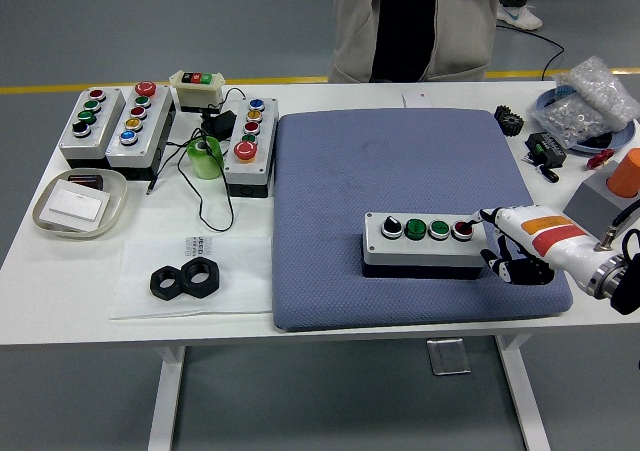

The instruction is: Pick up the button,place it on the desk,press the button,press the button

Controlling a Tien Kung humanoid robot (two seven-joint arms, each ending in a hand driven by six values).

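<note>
A grey four-button box point(422, 242) lies on the blue mat point(400, 171), with a black knob, two green buttons and a red button point(462, 229) at its right end. My right hand point(497, 239), white with black fingers, comes in from the right edge. Its index finger point(478, 218) points out and touches the red button, while the other fingers are curled under beside the box's right end. The hand holds nothing. The left arm is out of view.
Three more button boxes point(140, 121) and a small switch box stand at the back left with a green tape roll point(205, 157) and cables. A tray point(78, 203) and two black nuts point(185, 280) lie front left. Bags and parts crowd the right edge. A person stands at the far side.
</note>
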